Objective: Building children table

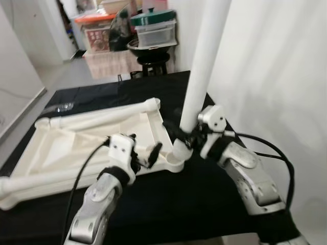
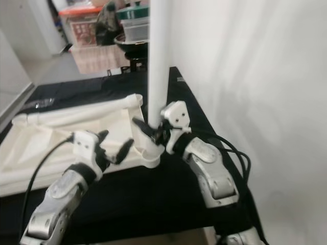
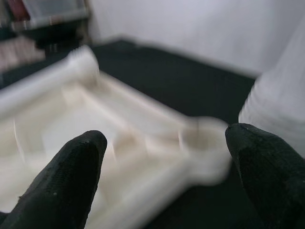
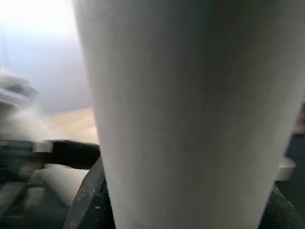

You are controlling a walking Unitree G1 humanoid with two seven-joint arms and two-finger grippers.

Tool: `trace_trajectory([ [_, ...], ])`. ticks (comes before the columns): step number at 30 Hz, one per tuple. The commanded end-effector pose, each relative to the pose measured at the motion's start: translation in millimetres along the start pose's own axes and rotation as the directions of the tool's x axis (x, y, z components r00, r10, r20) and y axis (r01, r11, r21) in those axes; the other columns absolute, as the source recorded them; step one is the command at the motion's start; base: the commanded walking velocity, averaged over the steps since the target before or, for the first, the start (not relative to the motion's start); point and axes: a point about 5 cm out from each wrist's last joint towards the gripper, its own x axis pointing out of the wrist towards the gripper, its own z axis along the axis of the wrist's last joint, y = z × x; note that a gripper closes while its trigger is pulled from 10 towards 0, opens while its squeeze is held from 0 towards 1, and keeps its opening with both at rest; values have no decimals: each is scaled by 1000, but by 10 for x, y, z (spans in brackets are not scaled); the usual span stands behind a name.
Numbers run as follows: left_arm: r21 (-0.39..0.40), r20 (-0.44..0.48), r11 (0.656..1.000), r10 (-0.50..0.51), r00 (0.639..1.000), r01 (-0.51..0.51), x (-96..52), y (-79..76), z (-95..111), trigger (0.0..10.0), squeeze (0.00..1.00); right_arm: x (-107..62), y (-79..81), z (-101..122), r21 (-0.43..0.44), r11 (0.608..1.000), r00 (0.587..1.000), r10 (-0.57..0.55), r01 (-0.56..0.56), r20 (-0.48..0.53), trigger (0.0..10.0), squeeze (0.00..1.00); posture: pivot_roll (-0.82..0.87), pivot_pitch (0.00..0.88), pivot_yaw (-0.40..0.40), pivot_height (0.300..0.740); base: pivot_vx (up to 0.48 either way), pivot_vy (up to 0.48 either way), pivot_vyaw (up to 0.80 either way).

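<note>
Right gripper [image 1: 185,137] fingers clamp the upright white table leg [image 1: 203,61], whose lower end sits at the corner socket [image 1: 175,163] of the inverted tabletop [image 1: 92,143]. Left gripper [image 1: 144,154] fingers are spread, empty, just beside that socket. Tabletop lies on a black cloth [image 1: 173,204].

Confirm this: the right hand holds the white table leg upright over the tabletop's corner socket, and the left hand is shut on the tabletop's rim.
Wrong about the left hand: the left wrist view shows its fingers spread open, gripping nothing. The right hand does hold the table leg upright over the tabletop's corner socket.
</note>
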Motion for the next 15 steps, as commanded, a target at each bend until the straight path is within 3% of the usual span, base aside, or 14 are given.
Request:
trace_trajectory([
  [1, 50, -30, 998, -28, 999, 30, -38, -50, -51, 10000, 0, 24, 37, 60, -15, 997, 997, 76, -76, 7, 10000, 0, -55, 0, 70, 740, 0, 0, 800],
  [9, 58, -59, 998, -22, 998, 25, -88, -91, -113, 10000, 0, 4, -80, 42, -46, 998, 998, 50, -52, -36, 10000, 0, -52, 0, 62, 740, 0, 0, 800],
  [12, 69, -62, 998, -8, 998, 12, -90, -74, -117, 10000, 0, 31, -149, 33, -54, 998, 999, -26, 24, -38, 10000, 0, -51, 0, 61, 740, 0, 0, 800],
  [15, 76, -66, 997, -3, 998, 8, -94, -83, -122, 10000, 0, 55, -207, -3, -56, 994, 994, -96, 93, -59, 10000, 0, -50, 0, 61, 740, 0, 0, 0],
])
